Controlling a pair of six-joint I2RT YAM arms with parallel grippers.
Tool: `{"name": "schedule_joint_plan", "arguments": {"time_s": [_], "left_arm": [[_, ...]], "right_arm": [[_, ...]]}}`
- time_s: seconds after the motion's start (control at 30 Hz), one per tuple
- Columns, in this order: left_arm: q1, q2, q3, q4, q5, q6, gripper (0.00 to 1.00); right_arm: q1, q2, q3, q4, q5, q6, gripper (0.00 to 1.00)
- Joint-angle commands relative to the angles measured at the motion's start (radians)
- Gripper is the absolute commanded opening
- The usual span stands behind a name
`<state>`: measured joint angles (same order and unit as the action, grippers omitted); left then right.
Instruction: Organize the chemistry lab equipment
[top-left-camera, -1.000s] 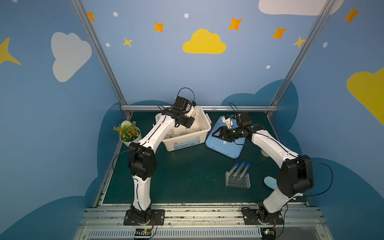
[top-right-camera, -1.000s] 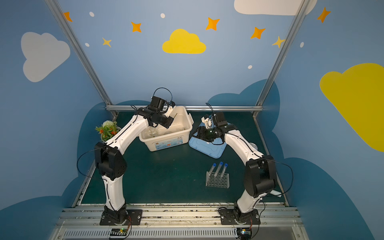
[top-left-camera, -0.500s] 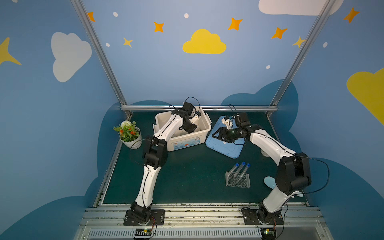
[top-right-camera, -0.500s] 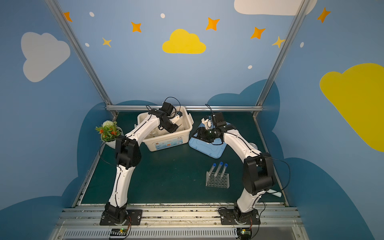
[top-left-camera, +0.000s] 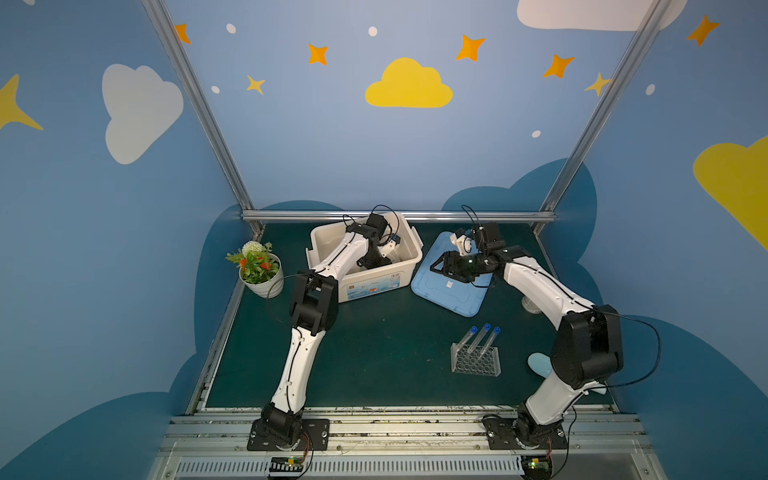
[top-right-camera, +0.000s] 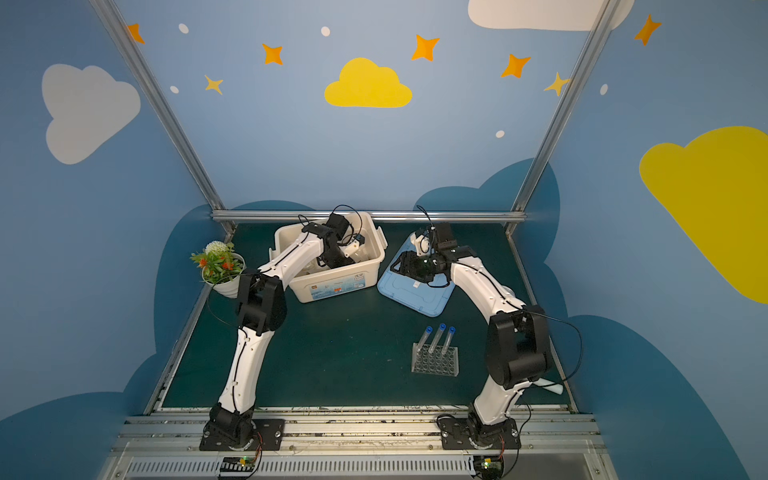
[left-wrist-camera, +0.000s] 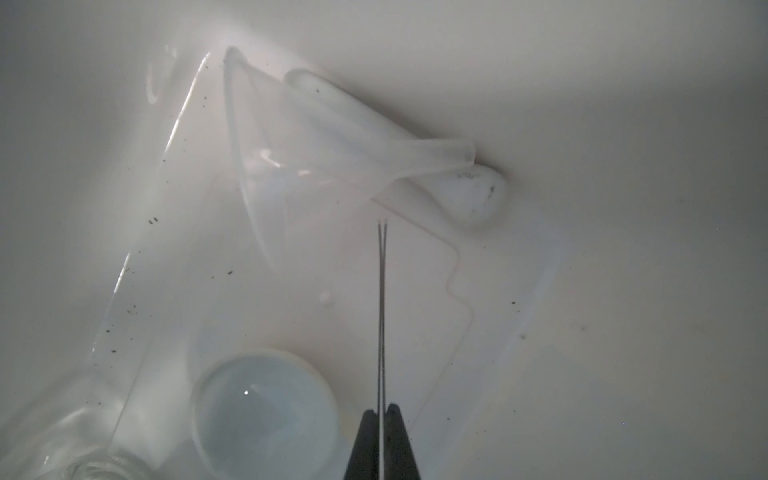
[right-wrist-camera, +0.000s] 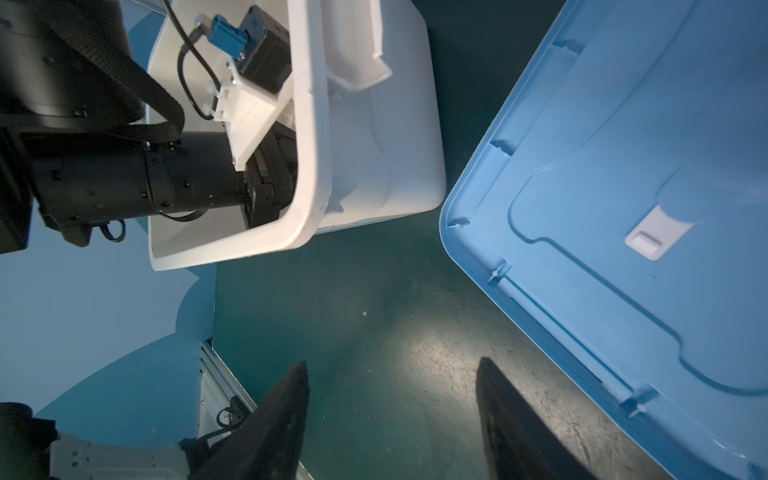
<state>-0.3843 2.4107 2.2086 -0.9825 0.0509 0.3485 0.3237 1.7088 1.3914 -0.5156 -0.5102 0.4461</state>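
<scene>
While left hand (left-wrist-camera: 381, 413) clamps one tweezers (left-wrist-camera: 382, 311) and right hand (right-wrist-camera: 391, 365) gapes, three tubes (top-left-camera: 483, 337) sit in one rack (top-left-camera: 476, 363)

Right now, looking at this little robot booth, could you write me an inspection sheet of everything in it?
Surface: dark green mat, faintly scuffed.
Job's things: three blue-capped test tubes tilted in the clear rack; funnel, pestle, white cup and glass flask inside the white bin; blue lid beside it.
Clutter: potted plant at the left edge; pale blue scoop partly hidden behind the right arm.
Grippers: left jaws shut on metal tweezers inside the bin; right jaws open, empty, above the mat by the lid.
Cables: black cables loop off each arm; no snag seen.
Surroundings: blue walls with cloud decals, aluminium frame.
</scene>
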Motion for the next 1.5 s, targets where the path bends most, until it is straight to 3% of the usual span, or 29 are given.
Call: {"name": "schedule_joint_plan", "arguments": {"time_s": [0.0, 0.4, 0.57, 0.77, 1.0, 1.1, 1.2, 1.47], "left_arm": [[0.003, 0.041, -0.006, -0.025, 0.007, 0.013, 0.03], [0.004, 0.062, -0.009, -0.009, 0.023, 0.002, 0.05], [0.003, 0.066, -0.01, -0.01, 0.023, -0.002, 0.23], [0.004, 0.052, -0.017, 0.01, 0.019, -0.018, 0.36], [0.005, -0.014, -0.062, 0.082, -0.015, -0.051, 0.74], [0.006, -0.045, -0.083, 0.12, -0.05, -0.069, 0.83], [0.006, -0.072, -0.081, 0.125, -0.071, -0.085, 0.99], [0.006, -0.265, -0.228, 0.263, -0.088, -0.14, 1.0]], "right_arm": [[-0.015, -0.008, 0.023, -0.03, 0.03, -0.015, 0.64], [-0.081, -0.056, -0.02, -0.069, 0.07, -0.045, 0.65], [-0.15, -0.044, -0.038, -0.118, 0.115, -0.052, 0.67], [-0.209, -0.035, -0.04, -0.144, 0.155, -0.06, 0.69], [-0.257, -0.025, -0.044, -0.15, 0.177, -0.059, 0.7], [-0.27, -0.009, -0.035, -0.172, 0.192, -0.068, 0.71], [-0.281, 0.006, -0.03, -0.191, 0.213, -0.071, 0.71], [-0.3, 0.062, -0.022, -0.229, 0.276, -0.067, 0.68]]}}
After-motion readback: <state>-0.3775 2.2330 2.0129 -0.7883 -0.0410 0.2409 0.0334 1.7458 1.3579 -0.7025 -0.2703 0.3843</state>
